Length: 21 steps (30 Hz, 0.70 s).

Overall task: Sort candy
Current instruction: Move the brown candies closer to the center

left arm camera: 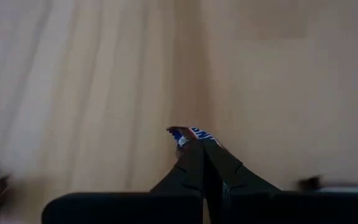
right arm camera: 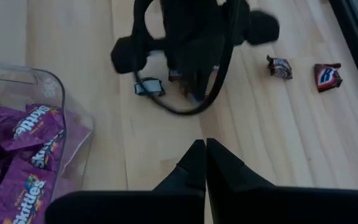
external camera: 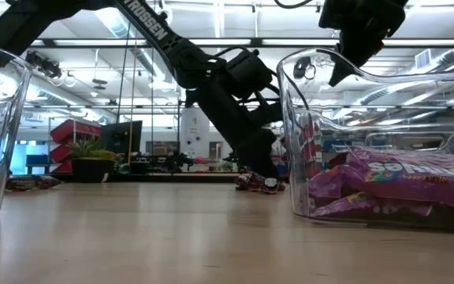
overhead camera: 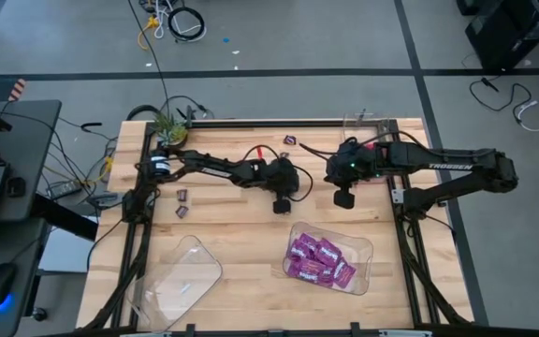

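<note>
L gripper (left arm camera: 202, 144) pinched on brown candy (left arm camera: 190, 133), purple packets (overhead camera: 319, 260) in tray (overhead camera: 364, 251).

Bare counter (overhead camera: 241, 239) lies open between the empty clear tray (overhead camera: 181, 281) and the tray of purple packets (overhead camera: 330, 257), wide enough for a tool to pass. Beyond the packet tray, both arms crowd the counter's middle, the left tool (overhead camera: 281, 204) down at the wood, the right tool (overhead camera: 343, 198) just beside it. Two small wrapped candies (overhead camera: 182, 203) lie beyond the empty tray.

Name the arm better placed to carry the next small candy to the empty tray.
Left: the left gripper is already shut on a small wrapped candy, and the empty tray lies on its side. The right gripper hangs shut, holding nothing.
</note>
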Available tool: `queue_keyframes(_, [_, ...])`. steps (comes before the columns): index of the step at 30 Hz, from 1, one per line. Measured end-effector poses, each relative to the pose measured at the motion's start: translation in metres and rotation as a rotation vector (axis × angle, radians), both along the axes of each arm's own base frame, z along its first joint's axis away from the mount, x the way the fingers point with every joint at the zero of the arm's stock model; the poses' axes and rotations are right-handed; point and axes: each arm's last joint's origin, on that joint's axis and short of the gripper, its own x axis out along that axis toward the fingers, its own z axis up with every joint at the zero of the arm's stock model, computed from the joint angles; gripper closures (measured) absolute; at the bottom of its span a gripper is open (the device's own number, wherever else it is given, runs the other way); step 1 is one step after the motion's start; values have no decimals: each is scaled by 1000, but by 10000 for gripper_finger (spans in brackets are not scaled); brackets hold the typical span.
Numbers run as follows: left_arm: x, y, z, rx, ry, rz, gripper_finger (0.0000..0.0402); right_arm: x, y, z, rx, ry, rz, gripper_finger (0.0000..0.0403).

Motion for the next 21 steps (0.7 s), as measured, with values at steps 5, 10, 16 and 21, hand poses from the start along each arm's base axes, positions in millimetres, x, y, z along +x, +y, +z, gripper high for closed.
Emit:
queue_keyframes(5, [-8,1,-4,51,109,82,401,-2,2,-2,8,31,-11,403])
queue_keyframes(10, [-14,1,2,66,156,119,401,-3,7,-3,18,45,-2,403])
queue_keyframes(16, [-50,-5,14,65,209,145,401,-8,15,-6,38,103,-18,403])
queue_keyframes(21, [-98,-12,18,39,175,186,401,-10,25,-16,57,86,-21,403])
